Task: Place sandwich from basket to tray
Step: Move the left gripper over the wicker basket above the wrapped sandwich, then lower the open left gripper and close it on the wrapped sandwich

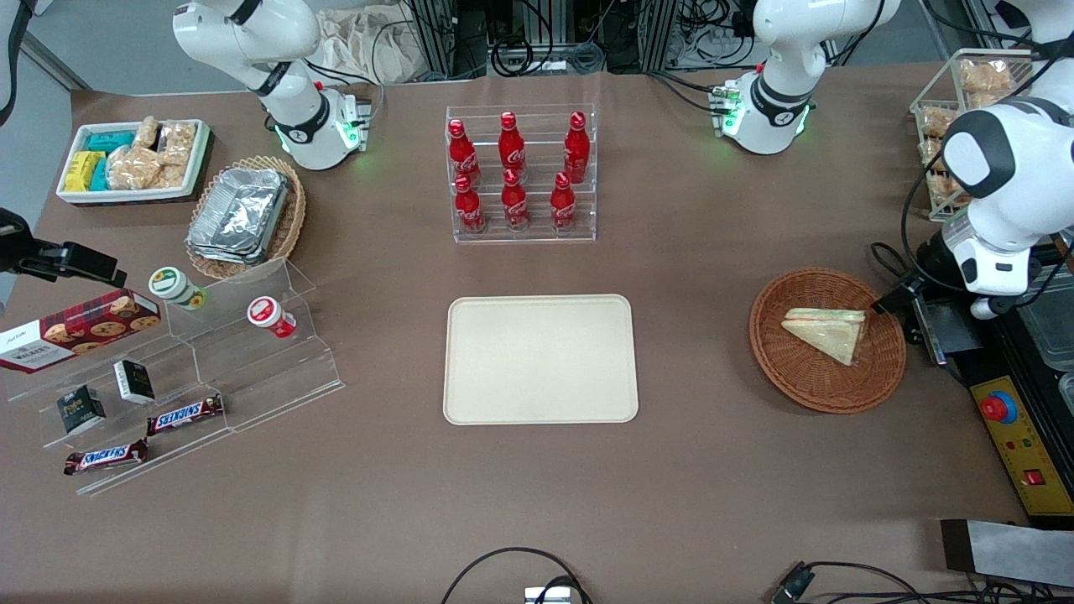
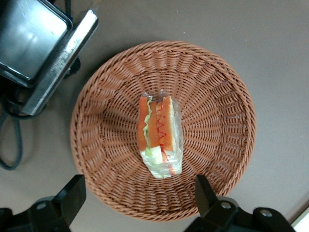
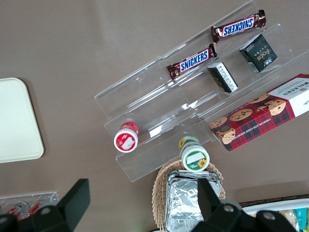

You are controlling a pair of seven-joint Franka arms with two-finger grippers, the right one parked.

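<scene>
The sandwich (image 1: 826,329), a wrapped wedge of white bread, lies in the round reddish-brown basket (image 1: 797,377) toward the working arm's end of the table. In the left wrist view its orange, red and green filling edge (image 2: 160,135) faces up in the middle of the basket (image 2: 217,87). My left gripper (image 1: 891,300) hangs above the basket's rim on the working arm's side, open and empty (image 2: 139,195), with its fingers spread wider than the sandwich and apart from it. The cream tray (image 1: 539,359) lies bare mid-table.
A clear rack of red bottles (image 1: 520,172) stands farther from the front camera than the tray. A yellow control box with a red button (image 1: 1011,436) and a dark metal tray (image 2: 34,43) lie beside the basket. An acrylic snack stand (image 1: 168,369) is toward the parked arm's end.
</scene>
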